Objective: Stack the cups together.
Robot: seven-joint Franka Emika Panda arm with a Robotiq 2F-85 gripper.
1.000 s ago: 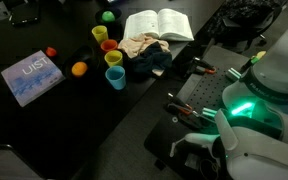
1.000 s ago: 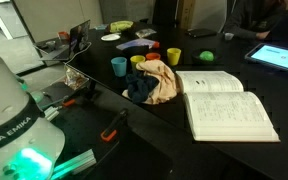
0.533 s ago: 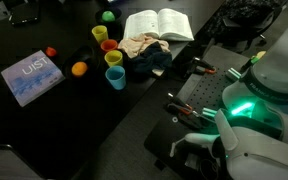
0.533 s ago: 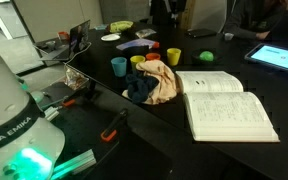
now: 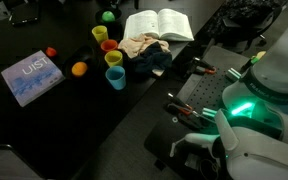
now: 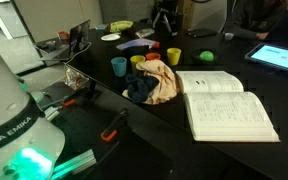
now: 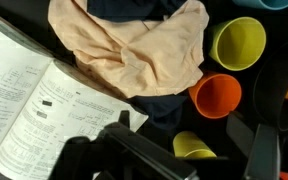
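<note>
Now pincer [image 6: 165, 20] nearer the cups [image 6: 137, 61].

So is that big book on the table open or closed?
Open. The book lies flat, with both printed pages facing up and the spine crease between them.

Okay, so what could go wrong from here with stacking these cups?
1. The cloth lies bunched right beside the orange cup and a yellow cup. If the gripper comes down there, it could snag the fabric and drag them.
2. The cups stand close together, so closing on one might tip a neighbour, such as the blue cup.
</note>
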